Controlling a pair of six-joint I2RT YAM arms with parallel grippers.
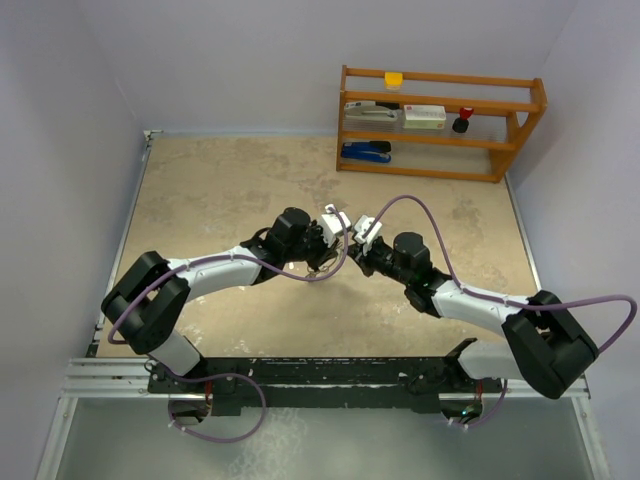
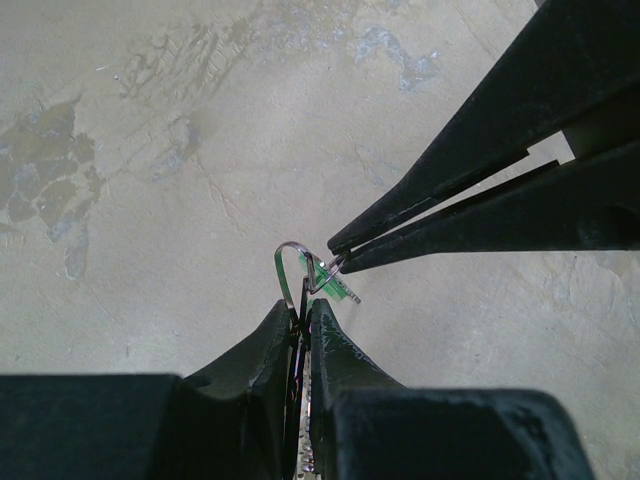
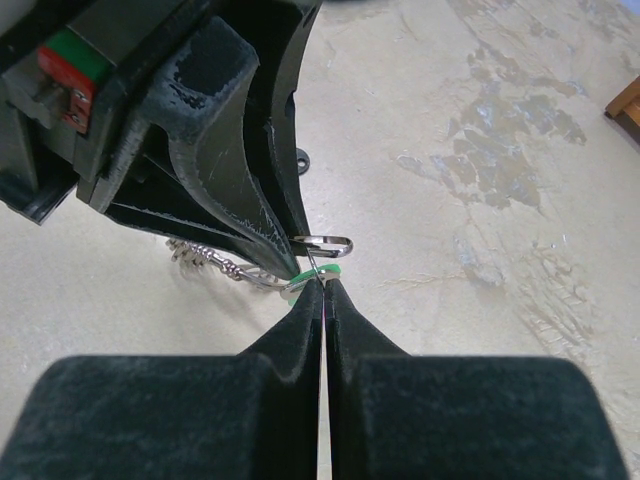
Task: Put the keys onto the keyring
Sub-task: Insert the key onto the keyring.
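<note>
- Your left fingers [image 2: 262, 352] are clamped on the keyring [image 2: 281, 262]; only a narrow slit shows between them, and the wire loop sticks out past their tips;
- Your right fingers [image 3: 288, 345] are pressed together on the keyring's thin wire end, pinching it at their very tips;
- The two sets of tips meet nose to nose over the middle of the tabletop [image 1: 220, 200]; the green key lies against the keyring's wire, though you cannot tell whether it is threaded on;
- A string of small metal pieces [image 3: 215, 262] hangs beneath the left fingers; possibly the other keys, but the view is too blurred to be sure;
- A wooden shelf [image 1: 440, 120] stands at the far right of the tabletop.
</note>
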